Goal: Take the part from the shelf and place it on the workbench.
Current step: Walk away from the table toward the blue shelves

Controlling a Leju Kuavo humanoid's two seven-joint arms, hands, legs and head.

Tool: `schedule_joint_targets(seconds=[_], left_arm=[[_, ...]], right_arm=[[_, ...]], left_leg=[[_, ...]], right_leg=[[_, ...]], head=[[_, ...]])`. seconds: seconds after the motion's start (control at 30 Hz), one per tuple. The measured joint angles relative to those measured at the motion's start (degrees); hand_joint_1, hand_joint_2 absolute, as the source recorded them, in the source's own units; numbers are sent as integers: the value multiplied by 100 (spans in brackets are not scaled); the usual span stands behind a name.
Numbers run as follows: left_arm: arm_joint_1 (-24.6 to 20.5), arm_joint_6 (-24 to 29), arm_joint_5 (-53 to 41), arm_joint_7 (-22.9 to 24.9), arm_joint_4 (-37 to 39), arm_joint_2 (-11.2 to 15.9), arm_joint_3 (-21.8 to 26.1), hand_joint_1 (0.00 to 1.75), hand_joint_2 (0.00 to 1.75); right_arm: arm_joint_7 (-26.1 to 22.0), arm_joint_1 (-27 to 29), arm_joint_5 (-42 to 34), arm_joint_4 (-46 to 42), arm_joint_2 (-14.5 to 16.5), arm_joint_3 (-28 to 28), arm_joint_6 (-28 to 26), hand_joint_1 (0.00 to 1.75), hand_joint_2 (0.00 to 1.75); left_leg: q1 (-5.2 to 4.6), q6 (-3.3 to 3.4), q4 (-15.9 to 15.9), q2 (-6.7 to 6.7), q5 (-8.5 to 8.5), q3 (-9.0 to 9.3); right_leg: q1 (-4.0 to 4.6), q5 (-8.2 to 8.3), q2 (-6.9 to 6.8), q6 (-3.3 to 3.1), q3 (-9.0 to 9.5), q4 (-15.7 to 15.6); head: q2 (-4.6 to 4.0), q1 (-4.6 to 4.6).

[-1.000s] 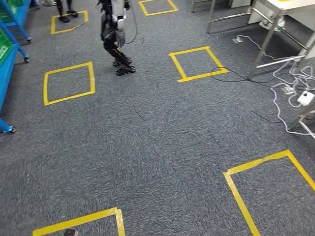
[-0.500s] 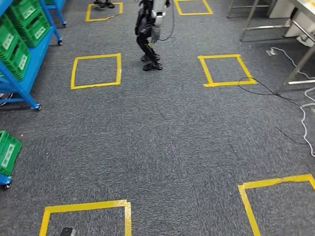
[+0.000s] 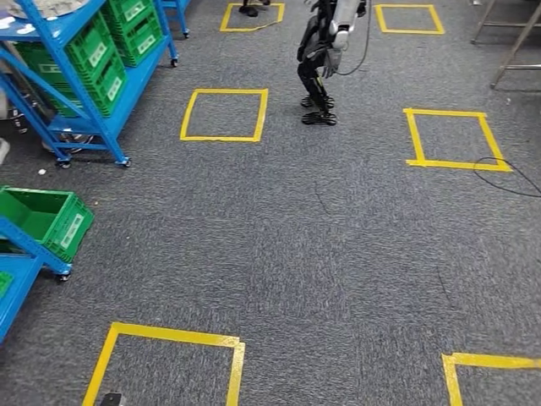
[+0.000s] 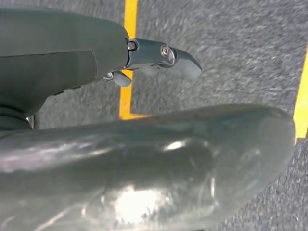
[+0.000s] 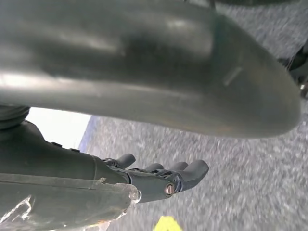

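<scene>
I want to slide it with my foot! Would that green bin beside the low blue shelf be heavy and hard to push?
Probably not. The green bin looks empty inside, so it is likely light. Its ribbed walls look like stiff plastic, so it should keep its shape. It sits on the floor beside the blue rack, so a push might slide or tip it.

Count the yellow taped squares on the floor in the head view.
6: two far, two mid-floor, two near, cut off. More may lie outside the frame.
</scene>
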Motion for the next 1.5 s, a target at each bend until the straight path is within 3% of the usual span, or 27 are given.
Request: schedule_joint_targets(seconds=[0.07,0.13,0.17,0.23,0.3,0.37,0.43,0.47,0.53,0.6,0.67,0.7,0.73,0.77,0.83,0.87,0.93,1.0,1.03,1.1,1.17,1.2,1.27,1.33,1.4,1.47,1.5], left_arm=[[-22,-102,-11,-4,2,-34,2,0,0],[-40,-163,-19,-4,7,-67,2,0,0],[-31,-176,-18,-4,9,-76,3,0,0],[-2,-179,-3,-4,11,-82,5,0,0],[-1,-177,19,-4,11,-80,10,0,0],[-12,-175,34,-4,11,-78,18,0,0],[11,-161,51,7,11,-70,34,0,0],[30,-149,60,21,11,-65,42,0,0],[40,-123,78,51,11,-46,52,0,0],[26,-107,83,63,11,-24,56,0,0],[28,-98,85,73,11,-8,59,0,0],[37,-95,85,79,11,0,62,0,0],[44,-94,87,86,11,9,68,0,0],[49,-93,90,96,11,19,74,0,0],[44,-87,92,132,11,54,86,0,0],[46,-84,92,158,11,76,89,0,0],[81,-80,91,196,11,117,93,0,0],[124,-79,90,209,11,144,98,0,0],[128,-78,90,211,11,150,100,0,0],[109,-77,91,213,11,149,101,0,0],[101,-78,105,203,11,150,103,0,0],[109,-78,119,188,11,153,108,0,0],[121,-78,150,143,11,165,129,0,0],[98,-78,190,103,11,170,156,0,0],[67,-74,246,84,11,169,189,0,0],[70,-68,300,85,11,159,237,0,0],[79,-64,319,91,11,149,261,0,0]], right_arm=[[-24,32,1,0,-38,23,-31,0,0],[-33,73,2,0,-81,49,-53,0,0],[-32,85,2,0,-99,63,-63,0,0],[-26,90,2,0,-121,98,-72,0,0],[-7,91,2,0,-127,134,-79,0,0],[20,92,2,0,-133,157,-85,0,0],[41,75,2,0,-136,184,-86,0,0],[49,61,2,0,-136,198,-86,0,0],[51,48,3,2,-129,227,-86,0,0],[53,65,4,4,-122,249,-87,0,0],[48,88,4,5,-121,266,-86,0,0],[33,92,4,7,-120,277,-85,0,0],[8,90,4,8,-118,291,-84,0,0],[-19,85,2,8,-114,307,-83,0,0],[-75,74,-4,16,-89,333,-84,0,0],[-104,70,-7,20,-74,343,-85,0,0],[-155,60,-9,24,-49,366,-94,0,0],[-180,51,-9,24,-32,393,-104,0,0],[-194,54,-9,24,-25,403,-108,0,0],[-231,72,-7,24,-24,421,-113,0,0],[-254,82,-3,24,-23,471,-119,0,0],[-255,81,-2,24,-19,514,-122,0,0],[-248,71,1,24,-7,613,-124,0,0],[-235,62,2,25,10,703,-127,0,0],[-197,54,2,27,19,779,-133,0,0],[-132,36,2,28,20,848,-142,0,0],[-100,29,2,28,20,878,-153,0,0]], left_leg=[[-20,-29,584,355,-348,-285],[-15,-55,1321,476,-657,-637],[-14,-62,1484,495,-671,-708],[-13,-64,1155,559,-405,-517],[-28,-43,376,840,-82,-82],[-49,27,-60,1026,12,154],[-59,115,-108,924,6,163],[-52,147,-115,862,13,165],[-25,218,-129,727,38,168],[-17,261,-129,574,49,157],[-20,270,-127,399,55,152],[-20,267,-125,310,58,156],[-17,259,-123,219,62,163],[-12,242,-121,131,66,167],[-14,184,-104,-26,80,147],[-10,145,-102,-91,93,124],[14,61,-122,-222,140,77],[18,3,-65,-78,91,21],[8,-14,106,90,-33,-64],[-8,-38,805,418,-437,-386],[-6,-50,1468,494,-697,-667],[-8,-48,1533,503,-671,-671],[-16,-27,995,602,-355,-331],[-55,24,213,932,-100,114],[-96,94,-110,1090,-63,266],[-94,166,-134,938,-40,244],[-79,199,-142,869,-25,239]], right_leg=[[10,18,-172,-45,4,-33],[27,9,-361,-60,-2,-33],[32,4,-450,-63,-2,-33],[33,-7,-602,-52,7,-32],[58,-40,-731,-13,23,-17],[97,-84,-849,44,48,-2],[105,-111,-975,95,102,-12],[95,-144,-956,126,122,8],[64,-373,-672,180,3,338],[44,-763,-339,205,-359,1124],[43,-925,-258,206,-665,1702],[42,-829,-246,199,-678,1673],[35,-629,-219,188,-582,1413],[18,-383,-122,182,-408,1001],[-26,-95,166,175,-102,284],[-35,-59,265,168,-31,121],[-19,-58,213,123,-18,83],[-10,-20,67,42,-17,61],[-9,-6,-16,4,-21,46],[13,-1,-198,-43,-38,39],[35,-4,-388,-56,-52,39],[40,-4,-474,-58,-54,40],[43,-9,-629,-51,-42,40],[69,-29,-764,-19,-23,48],[102,-49,-893,29,0,50],[98,-66,-981,89,28,44],[89,-116,-887,128,16,98]], head=[[0,-27],[0,-33],[0,-34],[0,-36],[0,-44],[0,-27],[0,1],[0,7],[0,32],[0,63],[0,69],[0,69],[0,69],[0,71],[0,71],[0,72],[0,70],[0,56],[0,36],[0,-2],[0,-9],[0,-10],[0,-11],[0,-19],[0,-20],[0,-18],[0,-13]])
